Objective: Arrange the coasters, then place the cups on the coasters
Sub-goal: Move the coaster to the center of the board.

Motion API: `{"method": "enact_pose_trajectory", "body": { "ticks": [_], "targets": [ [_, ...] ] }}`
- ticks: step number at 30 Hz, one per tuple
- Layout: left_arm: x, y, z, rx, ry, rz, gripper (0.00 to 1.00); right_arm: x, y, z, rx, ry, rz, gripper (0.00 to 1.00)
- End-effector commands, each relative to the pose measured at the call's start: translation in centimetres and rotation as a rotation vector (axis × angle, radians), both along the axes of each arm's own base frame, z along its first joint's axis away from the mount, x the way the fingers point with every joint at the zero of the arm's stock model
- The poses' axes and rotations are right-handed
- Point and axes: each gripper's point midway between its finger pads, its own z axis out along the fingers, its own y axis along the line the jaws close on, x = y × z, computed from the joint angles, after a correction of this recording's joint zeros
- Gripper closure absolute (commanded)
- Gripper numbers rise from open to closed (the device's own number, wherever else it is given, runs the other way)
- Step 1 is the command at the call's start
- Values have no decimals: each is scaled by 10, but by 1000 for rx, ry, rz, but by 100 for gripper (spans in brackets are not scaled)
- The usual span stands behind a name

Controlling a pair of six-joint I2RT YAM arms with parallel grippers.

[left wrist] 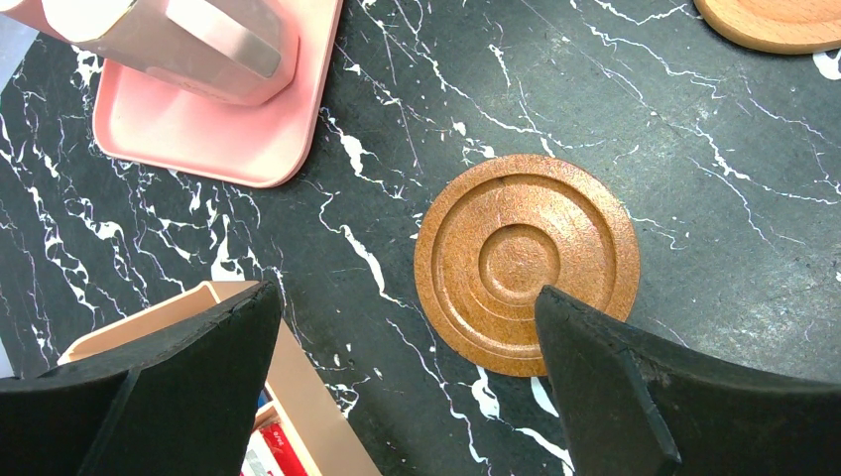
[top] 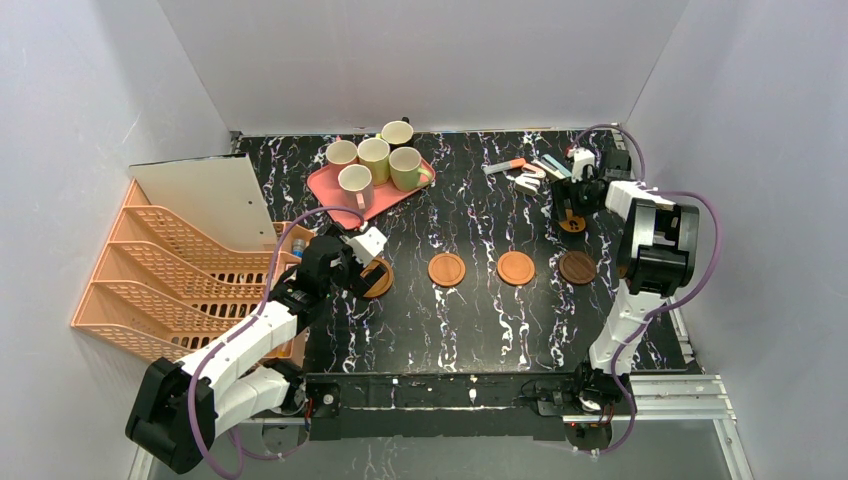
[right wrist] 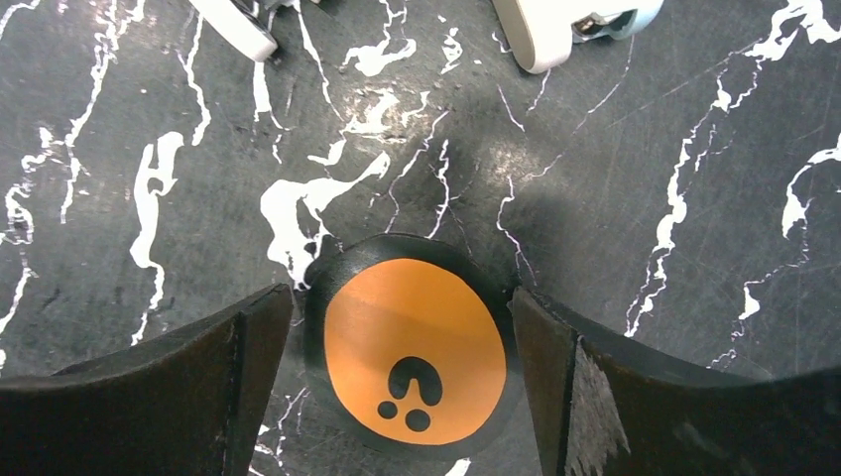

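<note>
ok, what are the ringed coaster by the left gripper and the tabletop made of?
Ringed coaster: probably wood or pressed fibre, matte; speckled brown surface, cut concentric grooves. Tabletop: black marble look with white veins, slight sheen; could equally be printed laminate.

coasters (top: 447, 269) flat, mostly rowed, cups (top: 374, 160) (five) clustered
</note>
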Motion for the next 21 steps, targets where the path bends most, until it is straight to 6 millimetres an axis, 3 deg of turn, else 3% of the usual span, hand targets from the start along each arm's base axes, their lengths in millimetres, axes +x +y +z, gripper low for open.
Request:
{"method": "enact_pose_trajectory", "body": {
  "ticks": [1, 7, 10, 21],
  "targets": [
    [-1, 0, 2, -7, -10, -2, 2, -16, -16, -18, -97, 35, -9, 11],
    [-1, 1, 0, -3, -5, 0, 2, -35, -25, -38, -165, 70, 12, 13],
    [-1, 1, 0, -1, -6, 1, 2, -38, -29, -42, -190, 67, 10, 27],
    [-1, 1, 1, -5, -10, -1, 2, -67, -51, -50, -181, 98, -3, 37]
  ]
}}
